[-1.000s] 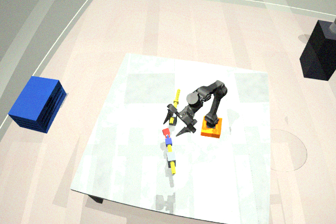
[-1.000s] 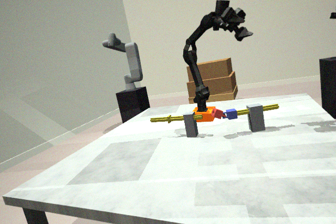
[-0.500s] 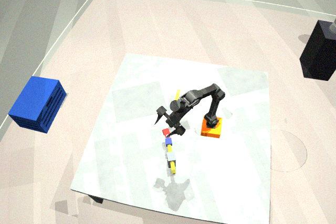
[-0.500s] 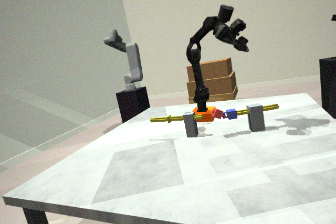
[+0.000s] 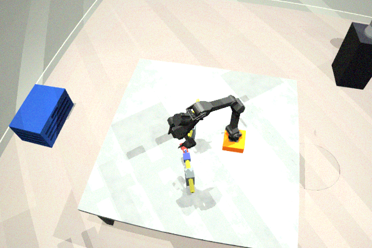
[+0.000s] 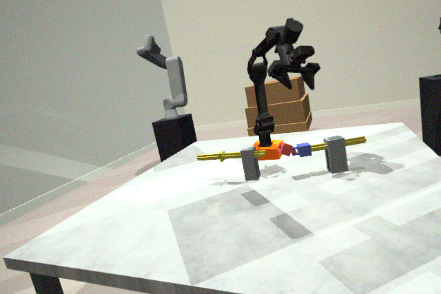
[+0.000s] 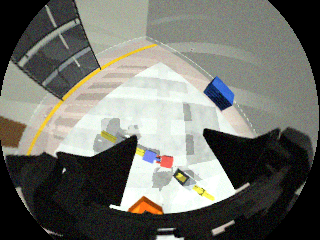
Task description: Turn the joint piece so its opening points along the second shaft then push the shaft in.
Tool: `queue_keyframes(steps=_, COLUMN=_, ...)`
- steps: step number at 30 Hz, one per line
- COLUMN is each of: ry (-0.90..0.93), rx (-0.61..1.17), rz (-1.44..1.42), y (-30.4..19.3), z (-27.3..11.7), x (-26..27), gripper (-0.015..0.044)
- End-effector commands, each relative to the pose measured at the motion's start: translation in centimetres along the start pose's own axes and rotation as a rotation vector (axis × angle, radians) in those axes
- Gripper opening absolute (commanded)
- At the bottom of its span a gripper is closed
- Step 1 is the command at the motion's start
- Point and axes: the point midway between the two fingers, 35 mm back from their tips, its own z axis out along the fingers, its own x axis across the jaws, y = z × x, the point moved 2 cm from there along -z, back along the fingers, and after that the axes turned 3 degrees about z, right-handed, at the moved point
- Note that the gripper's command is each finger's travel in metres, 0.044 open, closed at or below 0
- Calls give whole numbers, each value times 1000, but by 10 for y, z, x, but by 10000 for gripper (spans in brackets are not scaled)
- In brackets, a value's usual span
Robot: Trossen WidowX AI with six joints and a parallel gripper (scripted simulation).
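Note:
My gripper [image 6: 302, 88] [image 7: 171, 135] is open and empty, high above the shafts, fingers pointing down. The red joint piece [image 5: 183, 148] [image 6: 285, 149] [image 7: 167, 161] sits hinged and tilted on the blue piece [image 5: 186, 157] [image 6: 303, 149] [image 7: 149, 156], at the end of the first yellow shaft [image 5: 191, 186] [image 6: 355, 140] [image 7: 108, 136]. A grey block [image 5: 189, 173] [image 6: 336, 157] holds that shaft. The second yellow shaft [image 6: 210, 157] [image 7: 202, 191] passes through another grey block [image 6: 250, 166]. Its near end is apart from the red piece. The exact direction of the red opening is unclear.
The arm's orange base [image 5: 233, 146] [image 6: 274, 153] [image 7: 145, 205] stands beside the shafts on the pale table [image 5: 255, 194] [image 6: 107, 241]. A blue crate-like box [image 5: 40, 113] [image 7: 218, 93] is on the floor. Brown boxes [image 6: 278, 117] stand beyond the table.

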Motion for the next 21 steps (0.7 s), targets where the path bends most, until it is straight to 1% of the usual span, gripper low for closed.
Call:
queue_keyframes(steps=1, ry=-2, rx=97, rz=104, y=-16, z=18, x=-13, gripper=440)
queue_keyframes(steps=11, ry=-28, rx=296, rz=358, y=-53, z=43, x=-46, gripper=440)
queue_keyframes(steps=21, ry=-62, rx=489, rz=629, y=-95, z=58, x=-76, gripper=440)
